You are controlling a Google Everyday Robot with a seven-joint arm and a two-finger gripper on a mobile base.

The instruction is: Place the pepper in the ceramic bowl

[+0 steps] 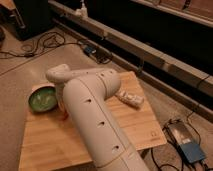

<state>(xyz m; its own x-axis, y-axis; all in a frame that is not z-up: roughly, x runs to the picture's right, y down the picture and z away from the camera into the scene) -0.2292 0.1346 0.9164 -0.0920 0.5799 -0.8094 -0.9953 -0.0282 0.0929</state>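
You have a wooden counter [50, 145] | white packet [131, 99] lying by its far right corner | blue and silver box [185, 142] on floor past right edge | cables [30, 47] beyond far left corner | gripper hidden behind arm, near left edge

arm [95, 117]: bulky white link crossing the counter [142, 127] from 6 o'clock to centre, blocking the middle.
hand [62, 106]: mostly hidden under the wrist, just beside the 3 o'clock rim of the green ceramic bowl [42, 98].
bowl opening: reachable from above and from 9 o'clock.
white packet [131, 99]: at the counter's 2 o'clock, near the arm.
free room: bare wood at 7 to 8 o'clock and at 4 o'clock.
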